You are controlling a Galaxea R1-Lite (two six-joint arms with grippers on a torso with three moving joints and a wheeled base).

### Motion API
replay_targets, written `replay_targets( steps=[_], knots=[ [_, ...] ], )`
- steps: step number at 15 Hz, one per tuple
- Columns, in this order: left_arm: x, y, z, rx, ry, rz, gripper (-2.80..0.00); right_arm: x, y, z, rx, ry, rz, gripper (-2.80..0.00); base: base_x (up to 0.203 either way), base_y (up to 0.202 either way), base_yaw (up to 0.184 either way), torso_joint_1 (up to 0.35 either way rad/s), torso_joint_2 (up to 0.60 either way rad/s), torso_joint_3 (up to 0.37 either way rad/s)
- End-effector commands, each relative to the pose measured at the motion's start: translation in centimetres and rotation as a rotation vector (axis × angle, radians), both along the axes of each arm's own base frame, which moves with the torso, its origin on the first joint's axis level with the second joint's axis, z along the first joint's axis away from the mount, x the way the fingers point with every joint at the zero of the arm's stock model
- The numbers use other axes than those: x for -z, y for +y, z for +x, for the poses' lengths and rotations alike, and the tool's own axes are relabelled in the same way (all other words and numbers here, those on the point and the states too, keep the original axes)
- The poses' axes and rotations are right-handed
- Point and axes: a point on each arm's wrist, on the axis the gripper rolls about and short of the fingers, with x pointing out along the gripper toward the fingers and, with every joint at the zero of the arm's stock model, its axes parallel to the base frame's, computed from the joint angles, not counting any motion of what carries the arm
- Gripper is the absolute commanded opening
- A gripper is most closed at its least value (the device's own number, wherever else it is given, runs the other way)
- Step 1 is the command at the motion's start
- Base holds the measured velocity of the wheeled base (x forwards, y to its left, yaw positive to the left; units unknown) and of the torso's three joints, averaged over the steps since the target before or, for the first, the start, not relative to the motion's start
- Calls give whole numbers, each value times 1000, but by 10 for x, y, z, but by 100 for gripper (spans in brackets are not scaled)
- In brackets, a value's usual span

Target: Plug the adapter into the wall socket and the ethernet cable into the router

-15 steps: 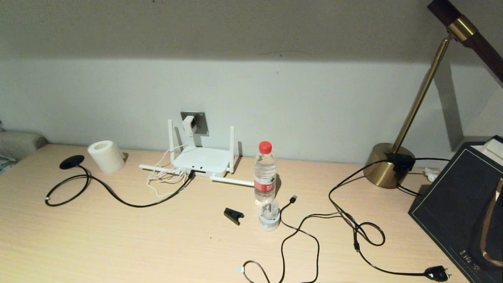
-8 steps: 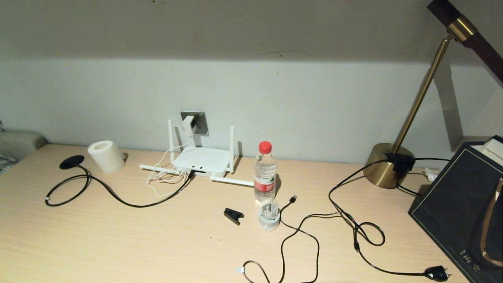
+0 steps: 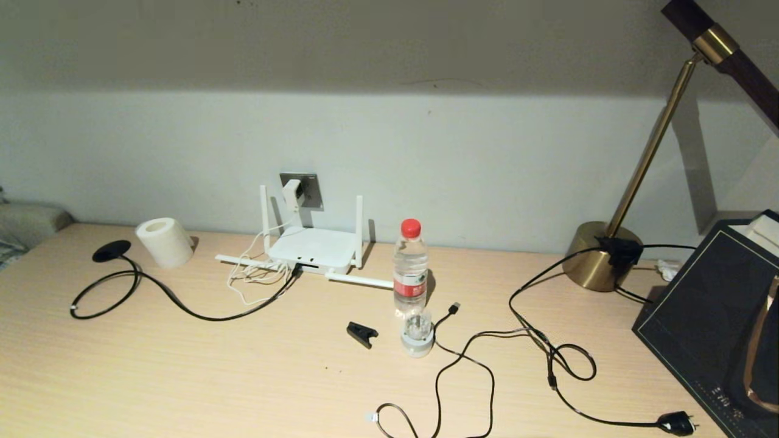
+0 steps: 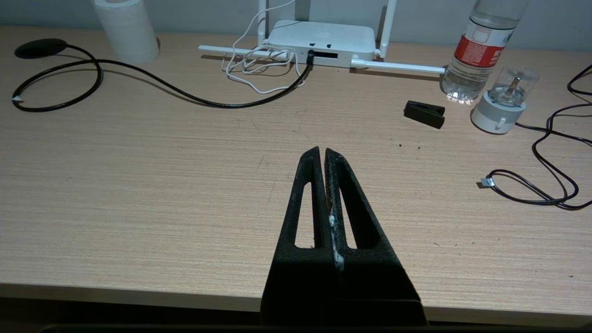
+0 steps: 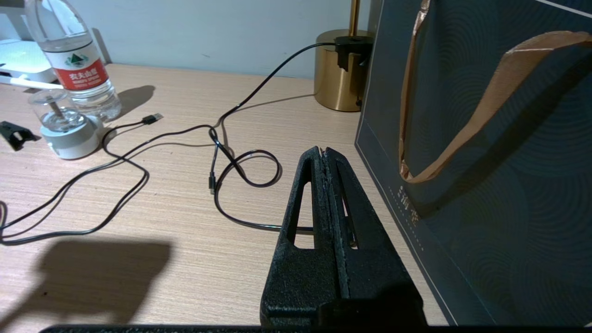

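White adapter (image 3: pixel 293 193) in grey wall socket (image 3: pixel 308 190); both grippers' jaws closed, empty.

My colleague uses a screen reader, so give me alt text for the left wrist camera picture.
The shut left gripper hangs over a bare wooden desk; beyond it, by the wall, the white router has the black ethernet cable plugged into its near edge. A water bottle stands to one side of the router.
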Motion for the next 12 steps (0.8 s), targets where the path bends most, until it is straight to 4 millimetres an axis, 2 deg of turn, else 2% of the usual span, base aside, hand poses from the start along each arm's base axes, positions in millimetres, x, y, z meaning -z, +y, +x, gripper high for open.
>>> replay_targets(
  steps=[1,12],
  knots=[
    [4,0,1,0,15,-1,-280,9,0,3,-1,34,0,-280,0,0,0,0,0,0],
    [3,0,1,0,14,-1,-280,9,0,3,3,34,-3,-280,0,0,0,0,0,0]
  ],
)
